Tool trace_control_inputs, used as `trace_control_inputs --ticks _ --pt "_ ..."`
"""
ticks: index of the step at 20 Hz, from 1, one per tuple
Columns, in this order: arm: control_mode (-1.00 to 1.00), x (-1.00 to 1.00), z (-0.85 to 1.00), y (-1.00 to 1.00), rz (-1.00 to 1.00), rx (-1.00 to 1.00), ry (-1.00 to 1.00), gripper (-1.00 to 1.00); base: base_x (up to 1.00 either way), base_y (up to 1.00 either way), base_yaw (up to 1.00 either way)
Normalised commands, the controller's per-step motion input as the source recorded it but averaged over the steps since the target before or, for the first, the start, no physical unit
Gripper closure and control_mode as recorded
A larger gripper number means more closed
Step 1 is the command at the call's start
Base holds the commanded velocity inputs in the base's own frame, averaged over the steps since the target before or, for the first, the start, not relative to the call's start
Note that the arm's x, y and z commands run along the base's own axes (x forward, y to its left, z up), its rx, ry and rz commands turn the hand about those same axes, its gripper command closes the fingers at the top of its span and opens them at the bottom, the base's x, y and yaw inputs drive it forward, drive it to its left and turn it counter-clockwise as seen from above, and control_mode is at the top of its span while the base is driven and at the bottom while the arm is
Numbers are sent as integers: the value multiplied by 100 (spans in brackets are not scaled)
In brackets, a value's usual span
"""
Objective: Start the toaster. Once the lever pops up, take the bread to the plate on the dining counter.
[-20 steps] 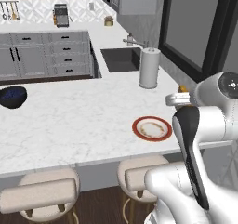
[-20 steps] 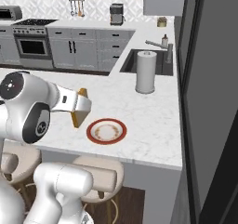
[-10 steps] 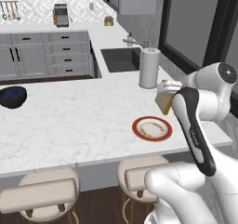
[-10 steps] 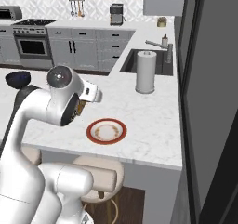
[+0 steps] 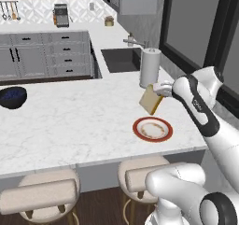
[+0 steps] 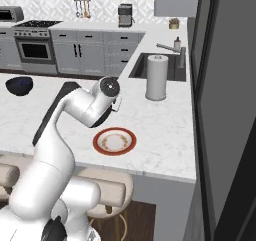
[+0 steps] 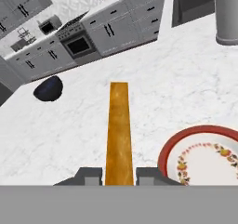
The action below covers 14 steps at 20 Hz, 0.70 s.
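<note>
The gripper (image 5: 161, 91) is clamped on the bread (image 5: 151, 99), pinching the slice by one edge so it hangs tilted in the air above the table (image 5: 70, 121), just beside the plate (image 5: 152, 129) and on its far side, between it and the paper towel roll (image 5: 150, 68). In the hand view the slice (image 7: 118, 132) runs edge-on straight out from between the fingertips (image 7: 88, 175), with the plate's red rim (image 7: 163, 155) off to one side, so the slice is not over the plate's centre.

To do this well, the arm should carry the bread sideways until it sits over the pale middle of the plate, tip it flatter, and lower it close before letting go (a drop from this height and angle would likely land it on the rim or tumble it onto the marble). How high the slice hangs is hard to judge from here. The dark bowl (image 5: 12, 97) sits well apart and is no obstacle.
</note>
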Motion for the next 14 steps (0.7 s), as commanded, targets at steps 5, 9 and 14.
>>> trace_control_inputs --ticks 5,9,14 --pt "-100 60 -23 0 3 2 22 100 0 0 0" --pt "-100 55 -32 -19 -1 0 18 100 0 0 0" --pt "-100 50 -44 -24 -3 0 12 100 0 0 0"
